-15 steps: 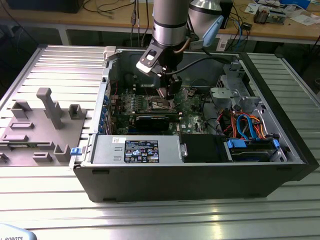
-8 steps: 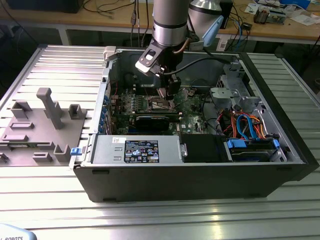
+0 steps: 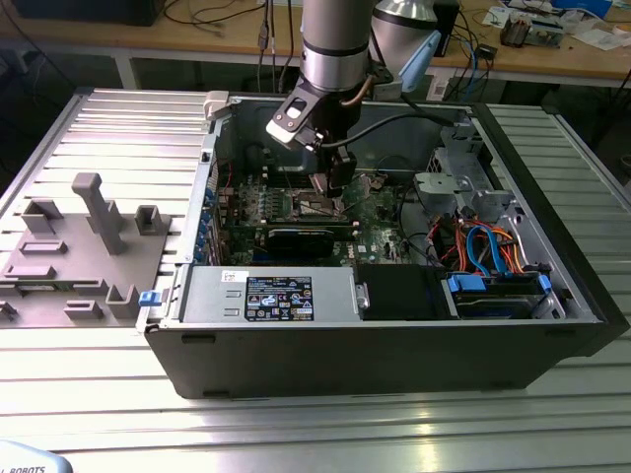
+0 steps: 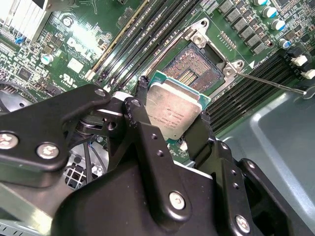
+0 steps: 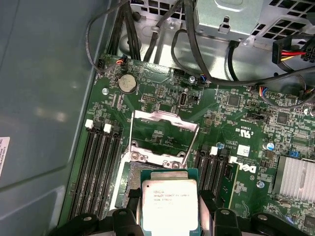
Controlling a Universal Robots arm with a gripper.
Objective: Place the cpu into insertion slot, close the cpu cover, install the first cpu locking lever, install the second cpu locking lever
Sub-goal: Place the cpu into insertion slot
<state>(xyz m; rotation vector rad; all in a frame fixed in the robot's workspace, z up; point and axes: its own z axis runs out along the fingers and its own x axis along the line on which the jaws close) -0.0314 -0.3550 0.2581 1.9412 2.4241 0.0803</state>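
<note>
Pincer (image 4: pixel 173 100) around cpu (image 5: pixel 170 205), above insertion slot (image 4: pixel 195 70)

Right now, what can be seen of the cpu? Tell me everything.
The cpu is a flat square chip with a silver-grey metal top bearing print and a green rim. The pincer clamps it on two opposite edges, top face toward the wrist cameras. It hangs over one edge of the open insertion slot, not yet seated.

cpu (image 4: pixel 172 110) silver-grey top, green edge (dark print); gripper (image 4: pixel 173 101) black; insertion slot (image 4: pixel 194 73) dark centre, silvery rim; cpu cover (image 5: pixel 162 118) silvery; motherboard (image 5: pixel 231 123) green.
</note>
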